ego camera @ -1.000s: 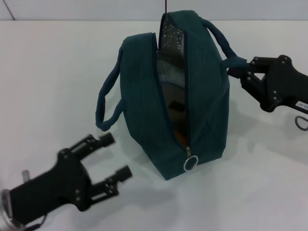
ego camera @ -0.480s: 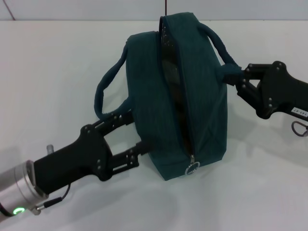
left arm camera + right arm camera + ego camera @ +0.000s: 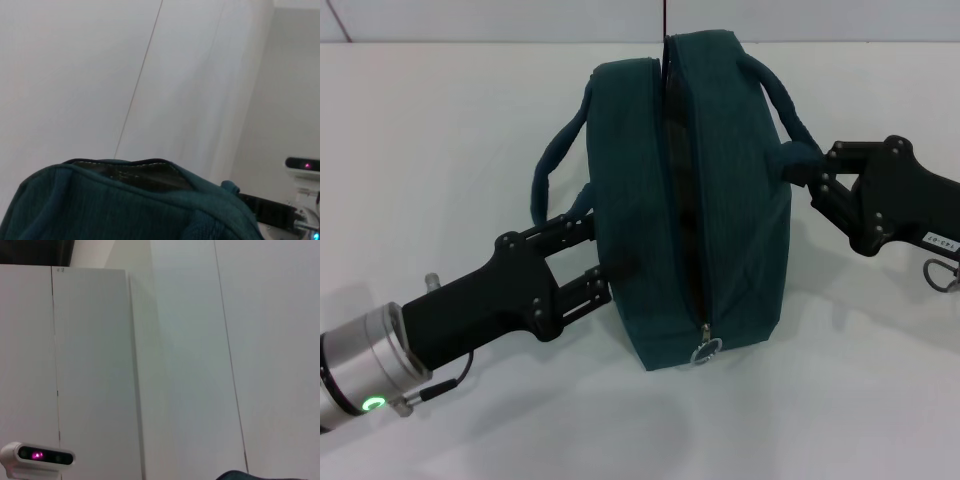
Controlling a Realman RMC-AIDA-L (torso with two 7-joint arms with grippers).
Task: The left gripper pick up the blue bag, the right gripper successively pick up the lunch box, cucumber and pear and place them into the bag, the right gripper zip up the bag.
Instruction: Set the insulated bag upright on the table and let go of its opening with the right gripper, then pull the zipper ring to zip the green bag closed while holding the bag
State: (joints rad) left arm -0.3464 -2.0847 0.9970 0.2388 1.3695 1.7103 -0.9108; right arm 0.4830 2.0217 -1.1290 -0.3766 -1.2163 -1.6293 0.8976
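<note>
The blue bag (image 3: pixel 730 200) stands on the white table with its long zipper facing me. The opening is a narrow dark slit, and the ring pull (image 3: pixel 705 351) sits at the near bottom end. My left gripper (image 3: pixel 599 252) is open, with its two fingertips against the bag's left side, just under the left loop handle (image 3: pixel 552 168). My right gripper (image 3: pixel 817 172) is shut on the right handle (image 3: pixel 786 112) where it joins the bag. In the left wrist view the bag's top (image 3: pixel 125 205) fills the lower part. The lunch box, cucumber and pear are out of view.
Bare white table (image 3: pixel 440 120) lies all around the bag. A small loop of black cable hangs under the right arm. The wrist views look at pale wall panels and a white device with a pink light (image 3: pixel 38 455).
My left gripper has come in from the near left and now presses the bag's left side. The bag's opening has narrowed to a slit. The right gripper still holds the handle.
</note>
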